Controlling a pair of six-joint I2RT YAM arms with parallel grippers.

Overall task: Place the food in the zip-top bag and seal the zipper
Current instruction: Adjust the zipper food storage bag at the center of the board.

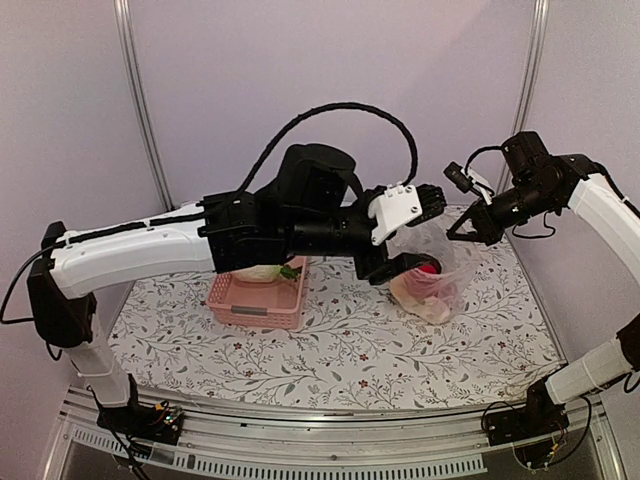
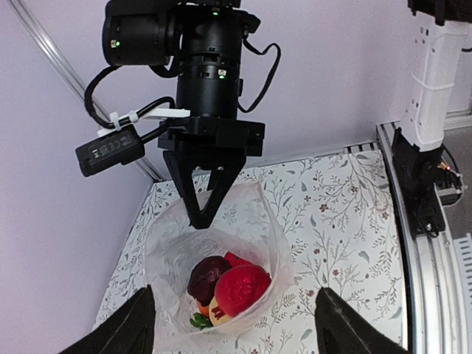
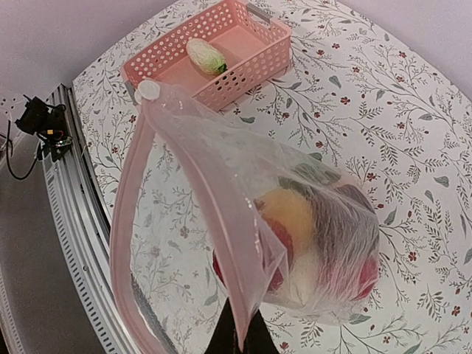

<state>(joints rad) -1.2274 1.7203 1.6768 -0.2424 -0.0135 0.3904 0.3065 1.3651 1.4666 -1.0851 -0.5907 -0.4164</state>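
Two arms were in view, the left arm (image 1: 130, 250) and the right arm (image 1: 610, 210), with one bag (image 1: 452, 243) and one basket (image 1: 255, 302). The basket held one white vegetable (image 3: 206, 55). Five pieces could be counted in the bag: one large red piece (image 2: 242, 289), a second red piece (image 2: 234, 259), one purple piece (image 2: 208, 274), one yellow piece (image 3: 291, 214) and one orange piece (image 2: 203, 308); any others were hidden.

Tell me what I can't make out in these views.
- Top view: the left arm covers the mouth of the clear crinkly zip-top bag and part of the pink slatted basket.
- Left wrist view: the red round piece and dark purple piece cover whatever lies beneath; count unclear.
- Right wrist view: wrinkled plastic blurs the food; the right claw is mostly cut off by the bottom edge.
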